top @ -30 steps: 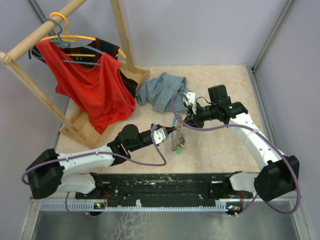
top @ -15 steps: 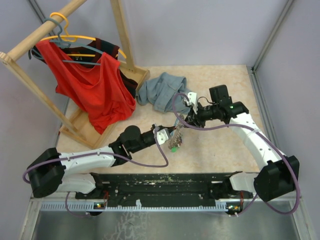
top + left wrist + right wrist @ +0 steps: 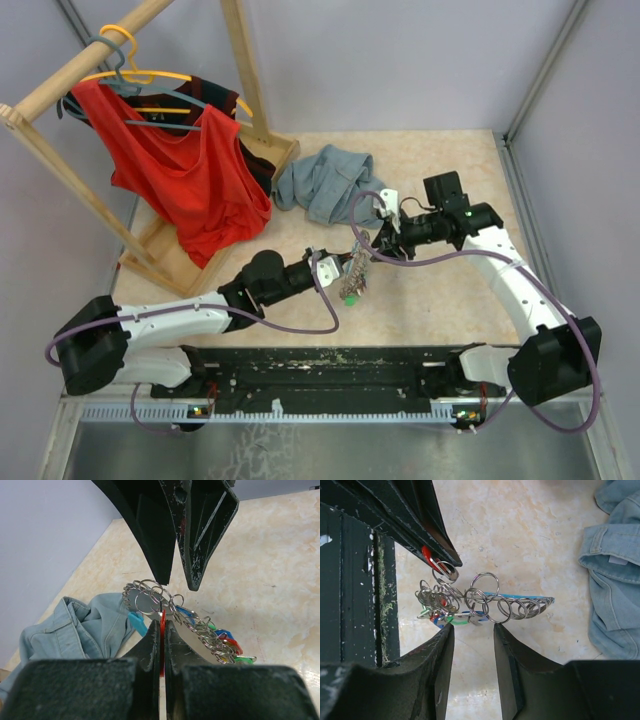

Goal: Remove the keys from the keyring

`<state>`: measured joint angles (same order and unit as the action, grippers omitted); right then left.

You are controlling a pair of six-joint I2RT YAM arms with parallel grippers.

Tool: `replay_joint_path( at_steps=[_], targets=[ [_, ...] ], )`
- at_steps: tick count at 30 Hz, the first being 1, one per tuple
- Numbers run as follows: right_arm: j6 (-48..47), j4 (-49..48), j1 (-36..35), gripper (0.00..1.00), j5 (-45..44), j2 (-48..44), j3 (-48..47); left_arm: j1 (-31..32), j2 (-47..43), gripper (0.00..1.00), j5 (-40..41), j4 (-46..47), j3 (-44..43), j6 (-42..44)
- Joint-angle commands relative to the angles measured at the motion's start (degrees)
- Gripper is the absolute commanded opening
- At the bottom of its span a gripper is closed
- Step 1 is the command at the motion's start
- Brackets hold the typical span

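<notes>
Keys [image 3: 226, 643] with red, blue and green plastic heads hang in a tight bunch over the middle of the beige speckled table [image 3: 440, 300], a little toward its near edge. I cannot tell whether the lowest ones touch the surface. They are threaded on the keyring [image 3: 490, 604], a tangle of thin silvery wire rings and chain with a light blue strip along one side.

The left gripper [image 3: 161, 625] comes in from the near left with its black fingers pressed together on the flat head of a red-headed key [image 3: 427, 555], so the whole bunch dangles from that pinch. The right gripper [image 3: 473, 627] comes from the far right, just beside the bunch, fingers moderately apart and holding nothing. Its tips sit just short of the rings.

The chain's long axis runs from one right finger toward the other, not through the gap, so closing would likely catch a single ring rather than the whole chain. The rings are slick, springy and interlinked, and probably hard to single out.

Beyond them, toward the far edge, lies a crumpled blue denim garment [image 3: 325, 180]. At the far left corner stands a wooden clothes rack [image 3: 245, 70] carrying a red cloth top [image 3: 190, 180].
</notes>
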<state>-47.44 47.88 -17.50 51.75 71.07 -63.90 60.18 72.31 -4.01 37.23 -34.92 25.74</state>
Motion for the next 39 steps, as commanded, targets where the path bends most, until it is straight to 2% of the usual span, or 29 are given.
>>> replay_joint_path(
  at_steps=[1, 8, 17, 25, 32, 39],
  targets=[
    [-3.01, 1.37, 0.18, 0.38, 4.52, -2.16, -3.31, 0.46, -0.91, 0.0, 0.16, 2.85, -2.83, -1.73],
    [-3.21, 0.7, 0.0, 0.37, 8.47, -1.84, -2.5, 0.59, -0.38, 0.0, -0.52, 2.32, -3.6, -3.5],
    [-0.84, -1.9, -0.47, 0.32, 8.02, -1.96, -2.0, 0.81, 0.17, 0.0, -1.15, 1.71, -4.18, -5.41],
    [-3.51, 1.09, -0.52, 0.27, 7.76, -2.9, -3.36, 0.81, 0.12, 0.0, -0.74, 0.57, -4.19, -6.0],
    [-7.77, 3.62, -0.5, 0.27, 10.28, -2.95, -3.19, 0.78, 0.32, 0.0, -0.9, 0.04, -4.41, -7.13],
    [-6.45, 0.58, -1.74, 0.27, 9.46, -3.01, -1.67, 0.76, 0.88, 0.0, -1.7, -0.3, -5.1, -8.11]
  ],
)
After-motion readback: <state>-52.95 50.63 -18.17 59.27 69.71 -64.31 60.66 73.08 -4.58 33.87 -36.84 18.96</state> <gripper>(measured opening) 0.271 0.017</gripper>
